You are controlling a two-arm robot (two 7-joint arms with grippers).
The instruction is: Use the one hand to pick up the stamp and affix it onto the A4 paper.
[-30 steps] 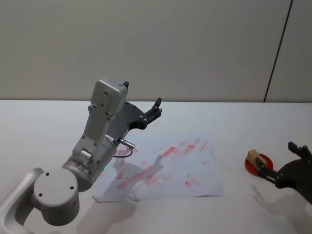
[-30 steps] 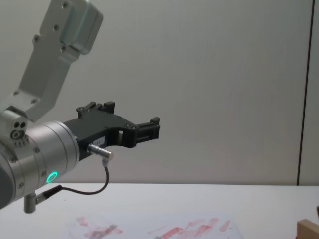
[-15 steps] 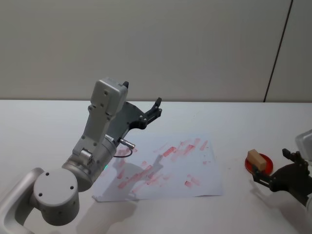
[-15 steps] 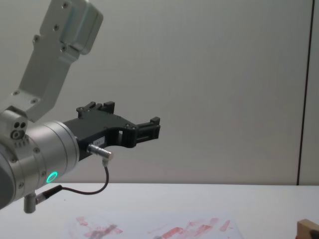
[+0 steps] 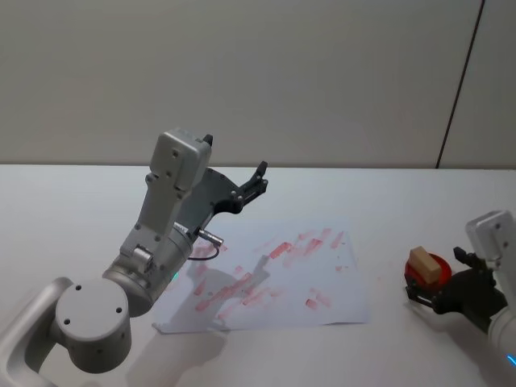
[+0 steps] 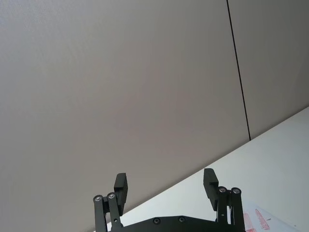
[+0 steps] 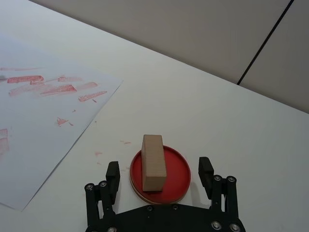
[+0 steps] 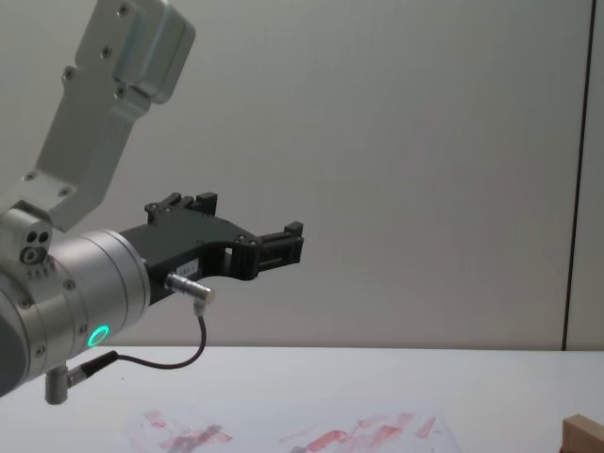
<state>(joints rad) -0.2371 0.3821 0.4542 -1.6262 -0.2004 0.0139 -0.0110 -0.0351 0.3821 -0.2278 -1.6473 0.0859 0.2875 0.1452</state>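
The stamp (image 7: pixel 153 162) is a small pale wooden block standing on a round red pad (image 7: pixel 176 176), to the right of the A4 paper (image 5: pixel 274 274). The paper is a white sheet with red prints, lying mid-table. My right gripper (image 7: pixel 159 170) is open, with one black finger on each side of the pad and clear gaps to the block. In the head view the stamp (image 5: pixel 425 264) sits just ahead of the right gripper (image 5: pixel 435 276). The block's top shows low in the chest view (image 8: pixel 583 436). My left gripper (image 5: pixel 256 181) is open and held high above the paper's far left part.
The bulky left arm (image 5: pixel 161 234) rises over the paper's left side. The white table (image 5: pixel 387 201) stretches behind and to the right of the paper, with a grey wall beyond. A paper corner (image 6: pixel 256 220) shows in the left wrist view.
My right gripper has moved in from the right edge toward the stamp, so its fingers now flank the red pad. The left arm, paper and stamp have not moved.
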